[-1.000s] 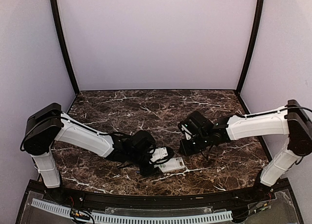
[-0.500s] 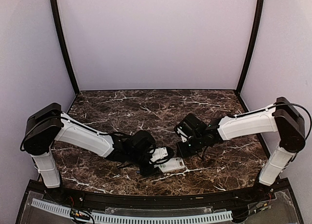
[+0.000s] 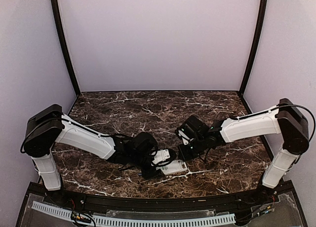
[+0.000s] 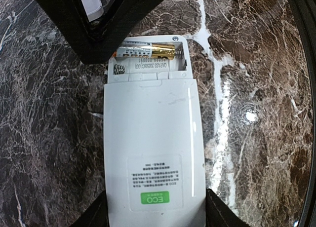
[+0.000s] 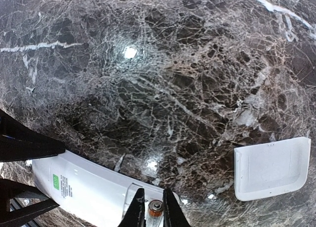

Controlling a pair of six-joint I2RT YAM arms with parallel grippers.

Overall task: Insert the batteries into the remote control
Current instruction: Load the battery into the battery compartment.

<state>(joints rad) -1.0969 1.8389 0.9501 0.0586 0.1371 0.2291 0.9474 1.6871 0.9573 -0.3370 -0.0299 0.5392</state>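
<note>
Near the middle of the desk's (image 3: 123, 108) near edge, the left jaws clamp the face-down remote (image 4: 153, 138) by its sides, the right jaws pinch a battery (image 5: 156, 206) at its open bay, and only the right wrist view shows the whole cover (image 5: 271, 168), lying apart on open marble.

remote control (image 4: 153, 138) clasped within left pincer (image 4: 155, 219) | battery (image 4: 148, 51) lodged in its compartment, ahead of left pincer, flanked by right pincer (image 5: 152, 209) | cover piece (image 5: 271, 169) laid on table (image 5: 197, 64), right of right pincer
</note>
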